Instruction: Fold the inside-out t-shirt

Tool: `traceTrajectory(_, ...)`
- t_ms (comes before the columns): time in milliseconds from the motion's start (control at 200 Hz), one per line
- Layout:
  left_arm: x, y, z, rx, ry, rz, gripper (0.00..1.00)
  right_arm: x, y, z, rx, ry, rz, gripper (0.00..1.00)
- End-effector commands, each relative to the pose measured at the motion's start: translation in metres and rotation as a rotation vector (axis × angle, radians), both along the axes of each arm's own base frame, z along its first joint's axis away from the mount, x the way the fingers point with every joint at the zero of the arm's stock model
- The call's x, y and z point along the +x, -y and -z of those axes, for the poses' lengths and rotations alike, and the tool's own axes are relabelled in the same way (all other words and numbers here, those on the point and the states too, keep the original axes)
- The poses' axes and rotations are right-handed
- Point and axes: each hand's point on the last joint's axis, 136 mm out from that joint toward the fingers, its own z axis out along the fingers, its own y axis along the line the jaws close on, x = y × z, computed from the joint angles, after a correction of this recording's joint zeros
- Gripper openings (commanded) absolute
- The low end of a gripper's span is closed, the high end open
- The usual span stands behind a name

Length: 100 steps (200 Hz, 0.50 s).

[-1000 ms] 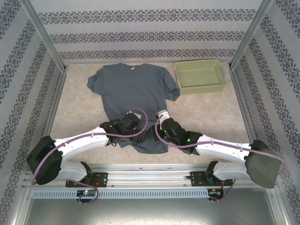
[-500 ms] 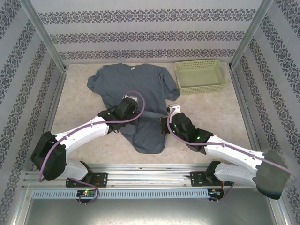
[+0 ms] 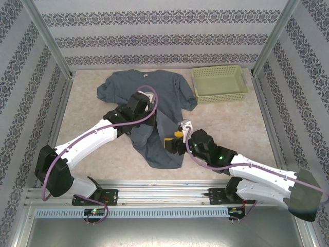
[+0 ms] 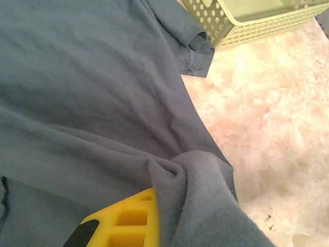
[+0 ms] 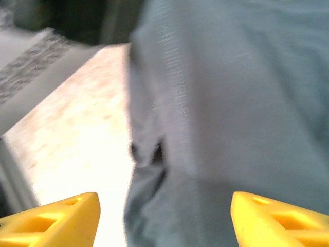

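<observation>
On the far middle of the table lies the t-shirt, its neck and sleeves spread flat toward the back wall and its lower half drawn into a narrower, rumpled tongue that reaches toward the arms. The left gripper sits over the chest of the shirt, pinched shut on a bunched ridge of cloth; in the left wrist view the fabric wraps over one of its yellow fingers. The right gripper hangs above the lower right edge of the shirt with its jaws wide apart and nothing between them, the cloth lying loose below. The shirt looks light, soft and limp. It will likely sag and drag rather than keep any shape, and a pinch may catch one layer or two, so hems, seams and corners seem the surest places to take hold, with both sides lifted evenly to keep a fold straight. A green basket stands at the far right. One sleeve lies right up against its near corner and could catch there if pulled sideways. The two arms are close together over the cloth, and the side walls leave little room.
</observation>
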Motion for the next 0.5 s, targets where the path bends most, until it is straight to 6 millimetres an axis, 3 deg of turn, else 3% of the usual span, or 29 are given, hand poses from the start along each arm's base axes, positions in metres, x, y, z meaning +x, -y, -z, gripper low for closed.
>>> traceTrajectory(0, 0.003, -0.005, -0.003, 0.039, -0.004, 0.026, 0.00, -0.021, -0.031, 0.006, 0.012, 0.067, -0.177, 0.68)
traceTrajectory(250, 0.008, -0.013, -0.010, 0.027, -0.001, 0.015, 0.00, -0.038, -0.084, 0.042, -0.154, 0.179, -0.343, 0.69)
traceTrajectory(495, 0.006, -0.015, -0.015, 0.019, 0.000, 0.023, 0.00, -0.012, -0.111, 0.088, -0.265, 0.239, -0.358, 0.69)
